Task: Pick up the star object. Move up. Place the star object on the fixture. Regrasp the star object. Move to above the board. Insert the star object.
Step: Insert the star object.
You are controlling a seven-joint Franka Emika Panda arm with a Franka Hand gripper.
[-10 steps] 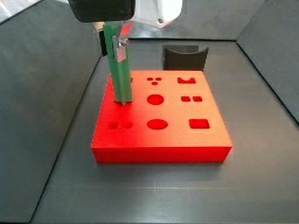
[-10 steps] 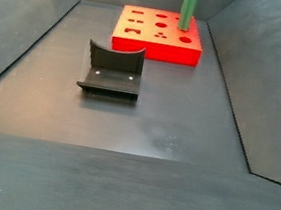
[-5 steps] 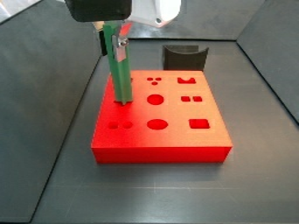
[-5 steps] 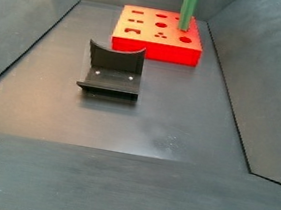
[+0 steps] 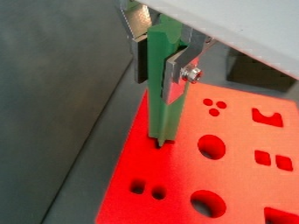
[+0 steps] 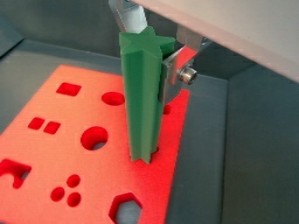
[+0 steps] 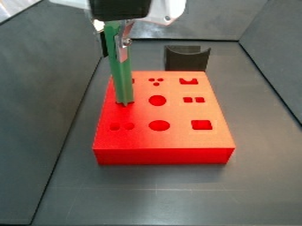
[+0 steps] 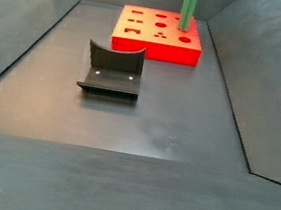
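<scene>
The star object [image 7: 119, 75] is a long green bar with a star-shaped section. It stands upright with its lower end in a hole near the edge of the red board [image 7: 177, 132]. It also shows in the far side view [image 8: 189, 6] and in both wrist views [image 5: 162, 96] [image 6: 140, 96]. My gripper [image 7: 116, 40] is above the board, shut on the upper part of the star object, with a silver finger on each side in both wrist views [image 5: 158, 57] [image 6: 149, 61]. The board [image 8: 147, 39] has several other shaped holes.
The dark fixture [image 7: 185, 57] stands just behind the board, and in a side view [image 8: 111, 70] it sits on the grey floor in front of the board. Sloping grey walls [image 8: 17, 46] enclose the floor.
The gripper's body has shifted slightly in the side view. The star object stays upright at the same spot, its lower end at the board's hole.
</scene>
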